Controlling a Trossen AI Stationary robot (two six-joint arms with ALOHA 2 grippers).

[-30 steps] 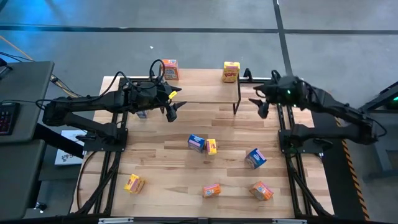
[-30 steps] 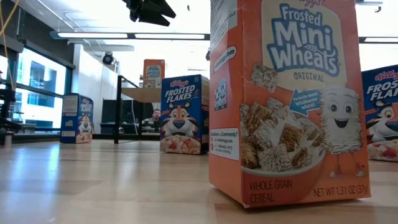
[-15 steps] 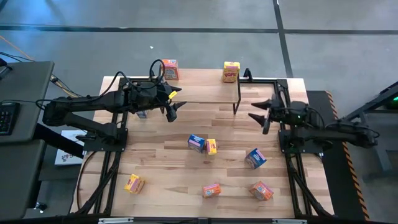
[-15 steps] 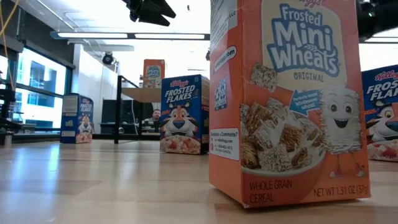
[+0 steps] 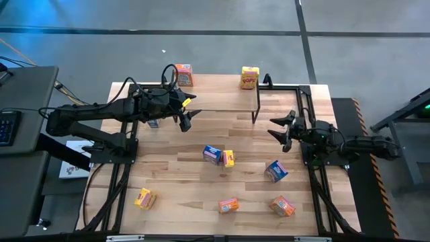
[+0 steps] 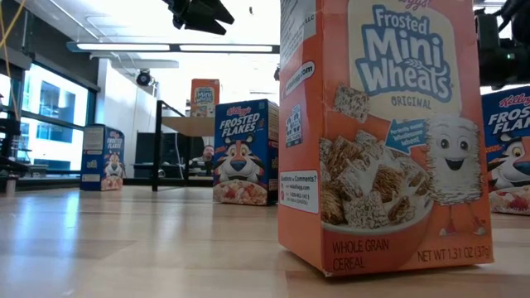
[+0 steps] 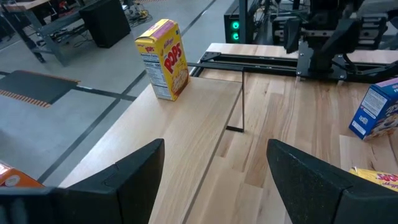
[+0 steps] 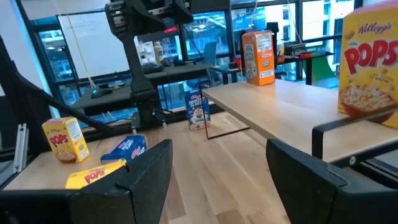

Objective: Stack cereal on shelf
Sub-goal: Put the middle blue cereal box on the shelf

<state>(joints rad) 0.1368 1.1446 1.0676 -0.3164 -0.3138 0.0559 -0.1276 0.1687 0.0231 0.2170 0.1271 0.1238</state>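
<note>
The left claw (image 5: 185,111) hangs over the front edge of the shelf (image 5: 222,99), near its left end, its two fingers spread with nothing between them; its own wrist view shows the gap between the dark fingers (image 7: 134,171) open over the bare shelf board. The right claw (image 5: 281,131) sits off the shelf's right end, high over the worktop (image 5: 181,181), its fingers also spread and empty, as the right wrist view confirms with both fingers (image 8: 311,177) apart. Two cereal boxes stand upright on the shelf at its far edge: an orange box (image 5: 183,74) at the left end and a yellow Pops box (image 5: 250,77) toward the right end. A blue box (image 5: 154,123) stands on the worktop just below the shelf's left end, partly hidden by the left arm. The rest of the cereal is scattered over the worktop: a blue box (image 5: 212,154) and a yellow box (image 5: 228,158) touching each other near the middle, another blue box (image 5: 275,171) to their right, a yellow box (image 5: 144,198) near the front left, and two orange boxes (image 5: 228,205) (image 5: 282,206) along the front edge. In the low view an orange Mini Wheats box (image 6: 381,132) stands close to the camera, with a Frosted Flakes box (image 6: 244,151) behind it.
</note>
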